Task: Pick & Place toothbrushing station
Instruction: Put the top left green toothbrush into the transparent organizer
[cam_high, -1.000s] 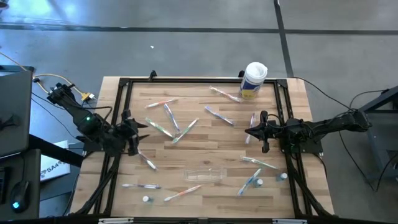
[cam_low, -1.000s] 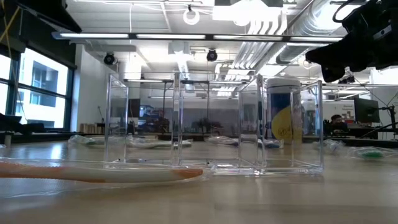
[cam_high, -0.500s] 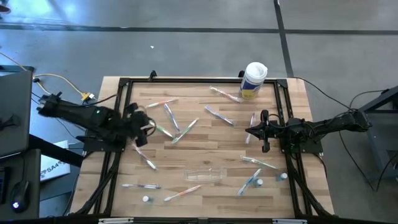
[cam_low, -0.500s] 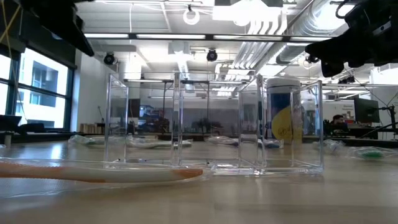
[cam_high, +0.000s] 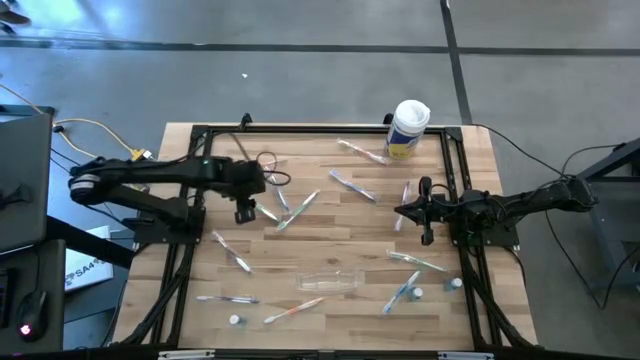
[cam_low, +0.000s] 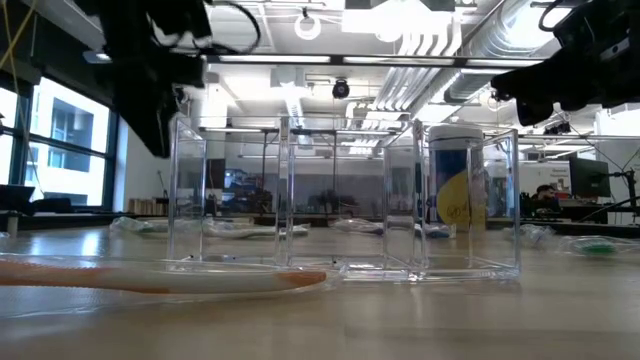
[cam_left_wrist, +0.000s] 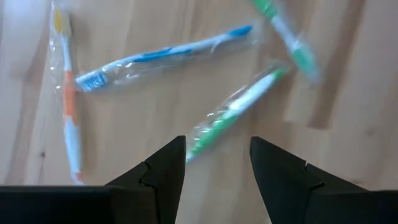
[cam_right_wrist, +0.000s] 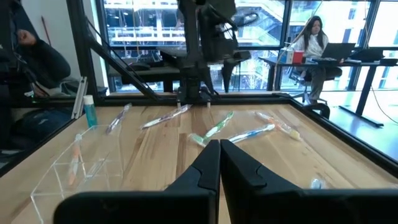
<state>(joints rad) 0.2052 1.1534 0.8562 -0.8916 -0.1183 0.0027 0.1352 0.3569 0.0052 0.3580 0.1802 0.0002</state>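
Bench (cam_high: 330, 240) contents, counted from overhead. Wrapped toothbrushes (cam_high: 352, 185): about twelve, scattered; a few are partly covered, so the exact count is uncertain. Small white-capped tubes (cam_high: 235, 320): three, near side. Clear plastic holder (cam_high: 328, 280): one. White canister (cam_high: 408, 128): one, far side.

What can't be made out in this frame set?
- Left tool: open over a green toothbrush; blurred, contact unclear.
- Clear organizer: contents unreadable from the high view.
- White canister: label distorted behind the clear walls in the low view.
- Right tool: shut, parked.
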